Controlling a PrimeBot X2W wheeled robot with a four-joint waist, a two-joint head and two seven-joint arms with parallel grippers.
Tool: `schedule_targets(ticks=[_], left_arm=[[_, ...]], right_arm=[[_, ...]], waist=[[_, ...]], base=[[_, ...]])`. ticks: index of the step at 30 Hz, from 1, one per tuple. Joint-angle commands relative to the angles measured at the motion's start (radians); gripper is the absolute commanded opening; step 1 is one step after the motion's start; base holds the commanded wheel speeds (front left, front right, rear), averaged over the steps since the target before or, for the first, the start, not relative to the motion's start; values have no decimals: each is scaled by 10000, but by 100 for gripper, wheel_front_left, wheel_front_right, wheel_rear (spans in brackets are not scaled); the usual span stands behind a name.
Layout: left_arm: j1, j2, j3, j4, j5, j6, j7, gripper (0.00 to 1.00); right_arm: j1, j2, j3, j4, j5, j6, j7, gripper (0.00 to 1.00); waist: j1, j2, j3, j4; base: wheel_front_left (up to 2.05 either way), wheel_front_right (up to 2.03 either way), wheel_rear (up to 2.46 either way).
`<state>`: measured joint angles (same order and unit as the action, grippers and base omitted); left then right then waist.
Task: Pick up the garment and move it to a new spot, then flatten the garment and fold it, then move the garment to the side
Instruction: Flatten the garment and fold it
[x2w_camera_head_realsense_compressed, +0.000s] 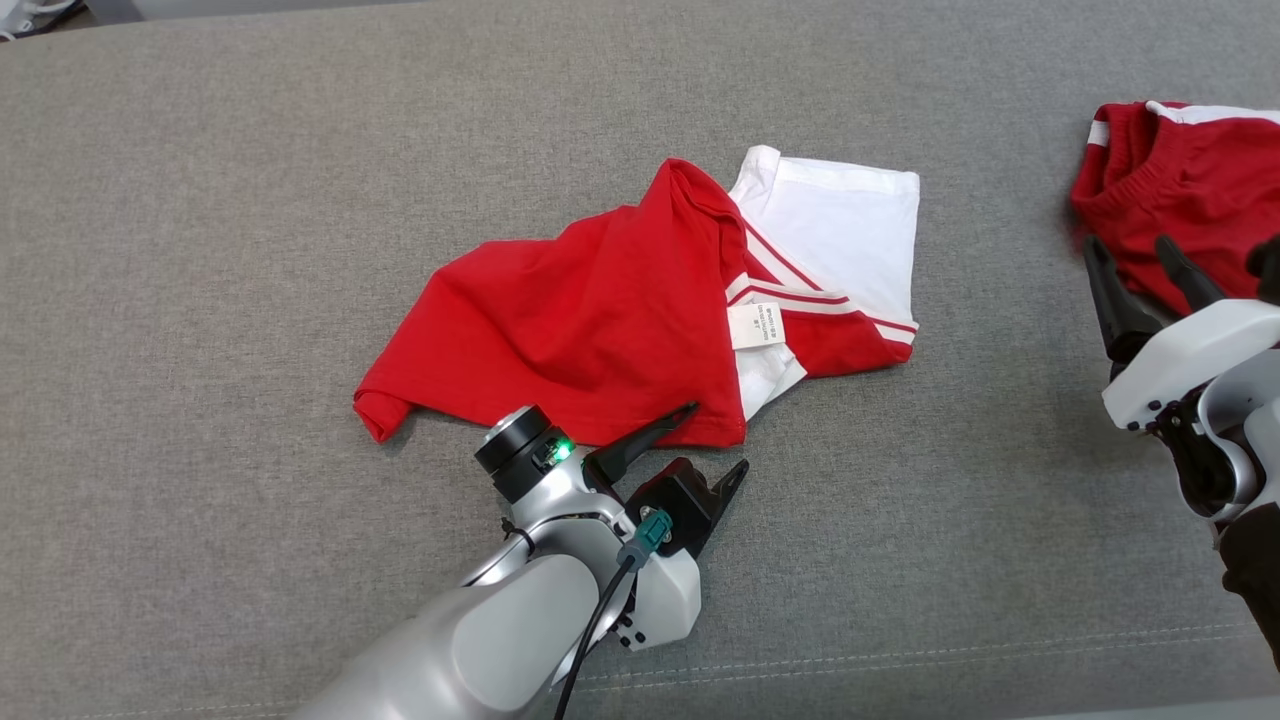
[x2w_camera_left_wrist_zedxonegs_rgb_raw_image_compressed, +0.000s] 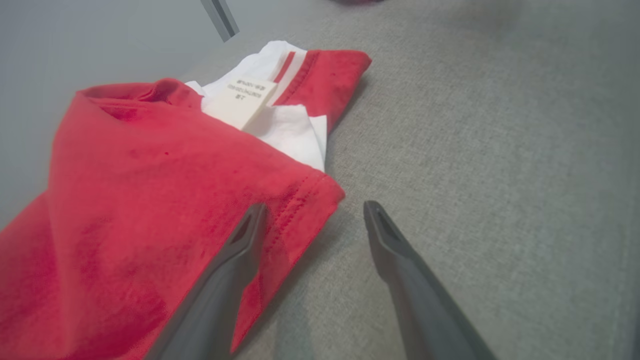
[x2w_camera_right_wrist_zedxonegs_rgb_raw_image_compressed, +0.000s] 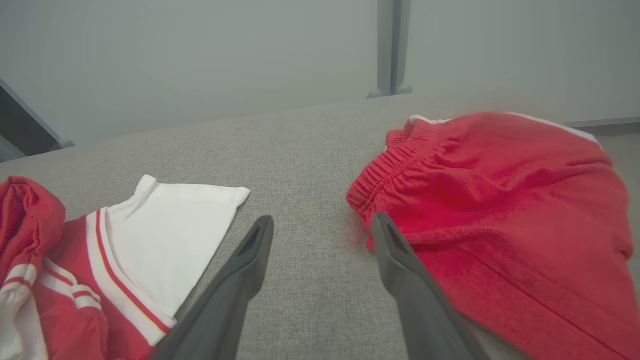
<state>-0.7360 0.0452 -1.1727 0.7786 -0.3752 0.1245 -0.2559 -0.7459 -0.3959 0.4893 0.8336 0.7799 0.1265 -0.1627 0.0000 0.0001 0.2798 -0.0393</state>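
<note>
Two garments on the bench (x2w_camera_head_realsense_compressed: 200, 250): crumpled shirt (x2w_camera_head_realsense_compressed: 600, 320) at centre, long axis left–right, its near hem corner between the jaws of the open, empty left tool (x2w_camera_head_realsense_compressed: 718, 436); shorts (x2w_camera_head_realsense_compressed: 1180, 190) at far right, before the right tool (x2w_camera_head_realsense_compressed: 1126, 242), likewise open.

1. My left gripper (x2w_camera_head_realsense_compressed: 720, 435): jaws spread wide, fingers angled up and to the right, held low.
2. My right gripper (x2w_camera_head_realsense_compressed: 1128, 243): jaws spread wide, fingers pointing up, leaning slightly left.
</note>
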Motion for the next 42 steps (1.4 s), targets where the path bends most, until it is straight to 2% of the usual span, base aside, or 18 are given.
schedule_targets(ticks=[1, 2, 8, 11, 17, 18, 20, 21, 22, 23, 29, 37, 42], left_arm=[[-401, 51, 206, -92, 45, 79, -59, 95], [-405, 51, 206, -44, 49, 79, -59, 89], [-433, 51, 189, 78, 111, 139, -59, 91], [-446, 51, 146, 119, 134, 128, -59, 88], [-476, 51, 76, 258, 84, 264, -59, 91], [-480, 51, 53, 334, 42, 275, -59, 82], [-500, 51, 14, 499, -55, 307, -59, 49], [-521, 51, -4, 590, -104, 314, -59, 36], [-563, 51, -28, 653, -123, 332, -59, 15], [-596, 51, -43, 700, -149, 338, -59, 0], [-590, 51, 77, 750, -445, 289, -59, 0], [-449, 53, 729, -42, -594, 43, -59, 0], [-325, 563, 1353, -1046, -392, -161, -59, 0]], right_arm=[[260, -53, 9, -267, -136, 42, 30, 100], [276, -17, -53, -311, -188, 42, 56, 100], [404, 181, -375, -575, -505, 42, 273, 100], [505, 227, -548, -682, -638, 42, 371, 100], [719, 384, -910, -823, -899, 42, 568, 100], [738, 412, -954, -852, -965, 42, 590, 100], [782, 491, -1059, -908, -1046, 42, 645, 100], [797, 505, -1096, -946, -1121, 42, 658, 100], [816, 531, -1150, -984, -1162, 42, 679, 100], [832, 559, -1214, -1023, -1188, 42, 702, 100], [1002, 587, -1557, -1267, -1350, 42, 794, 100], [1325, 623, -1835, -1764, -1379, 42, 911, 100], [1633, 678, -1466, -2681, -1165, 42, 1051, 100]], waist=[[0, -1, 10, -10], [0, -1, 17, -29], [0, -1, 92, -184], [0, -1, 113, -246], [0, -1, 95, -343], [0, -1, 98, -364], [0, -1, 102, -402], [0, -1, 110, -421], [0, -1, 117, -439], [0, -1, 122, -451], [0, -1, 53, -390], [0, -1, -185, 156], [0, -1, -396, 740]], base=[[0, 0, 0], [0, 0, 0], [0, 0, 0], [0, 0, 0], [0, 0, 0], [0, 0, 0], [0, 0, 0], [0, 0, 0], [0, 0, 0], [0, 0, 0], [0, 0, 0], [0, 0, 0], [0, 0, 0]])
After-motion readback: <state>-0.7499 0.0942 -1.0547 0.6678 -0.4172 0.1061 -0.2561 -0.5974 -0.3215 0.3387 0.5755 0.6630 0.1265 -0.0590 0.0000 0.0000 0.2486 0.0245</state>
